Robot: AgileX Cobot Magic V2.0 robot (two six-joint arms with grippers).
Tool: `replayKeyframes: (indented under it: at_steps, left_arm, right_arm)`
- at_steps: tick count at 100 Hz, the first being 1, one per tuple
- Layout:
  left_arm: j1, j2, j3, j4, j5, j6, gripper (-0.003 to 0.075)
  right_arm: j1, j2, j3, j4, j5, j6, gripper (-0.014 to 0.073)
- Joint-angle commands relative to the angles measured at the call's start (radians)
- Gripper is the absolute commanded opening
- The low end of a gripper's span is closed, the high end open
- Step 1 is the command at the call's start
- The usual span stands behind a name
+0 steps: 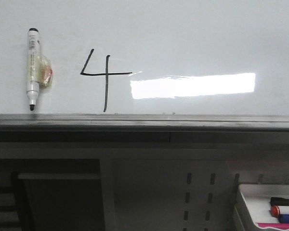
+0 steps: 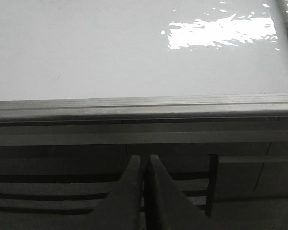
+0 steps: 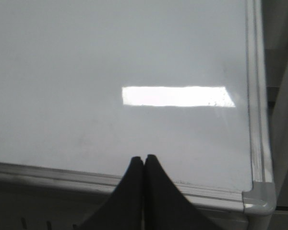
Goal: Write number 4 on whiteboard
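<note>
left gripper (image 2: 145, 165) pressed together, empty, parked short of whiteboard (image 2: 86, 52) ledge. right gripper (image 3: 144, 165) likewise closed on nothing, tips over board's near frame by corner. number 4 (image 1: 103, 79) finished, left of glare. marker (image 1: 33, 67) lying on board further left, clear of ink so no smudge. both arms low, level, apparently retracted; task looks done.

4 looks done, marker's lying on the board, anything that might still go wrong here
The uncapped marker lies loose on the whiteboard, tip by the ledge; a bump might roll it or leave a stray mark. The number 4 may smear if brushed. Both claws are shut and empty.
</note>
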Motion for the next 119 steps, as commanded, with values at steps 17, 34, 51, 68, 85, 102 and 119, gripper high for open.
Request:
replayKeyframes:
  at_steps: [17, 34, 51, 68, 85, 102, 119]
  left_arm:
    - [0.001, -0.026, 0.034, 0.002, -0.052, -0.011, -0.0020]
    - [0.001, -0.026, 0.034, 0.002, -0.052, -0.011, -0.0020]
    - [0.001, -0.026, 0.034, 0.002, -0.052, -0.011, -0.0020]
    - [0.001, -0.026, 0.034, 0.002, -0.052, -0.011, -0.0020]
    - [0.001, -0.026, 0.034, 0.002, -0.052, -0.011, -0.0020]
    - [0.001, -0.026, 0.034, 0.002, -0.052, -0.011, -0.0020]
    - [0.001, -0.026, 0.034, 0.002, -0.052, -0.011, -0.0020]
  right_arm:
    - [-0.057, -0.034, 0.019, -0.011, 0.122, 0.023, -0.0065]
    - [-0.057, -0.034, 0.019, -0.011, 0.230, 0.023, -0.0065]
    - [-0.057, -0.034, 0.019, -0.011, 0.267, 0.023, -0.0065]
    - [-0.057, -0.034, 0.019, -0.011, 0.267, 0.023, -0.0065]
    - [-0.057, -0.034, 0.019, -0.011, 0.267, 0.023, -0.0065]
    - [-0.057, -0.034, 0.019, -0.011, 0.267, 0.023, -0.0065]
    - [-0.057, -0.034, 0.019, -0.011, 0.268, 0.023, -0.0065]
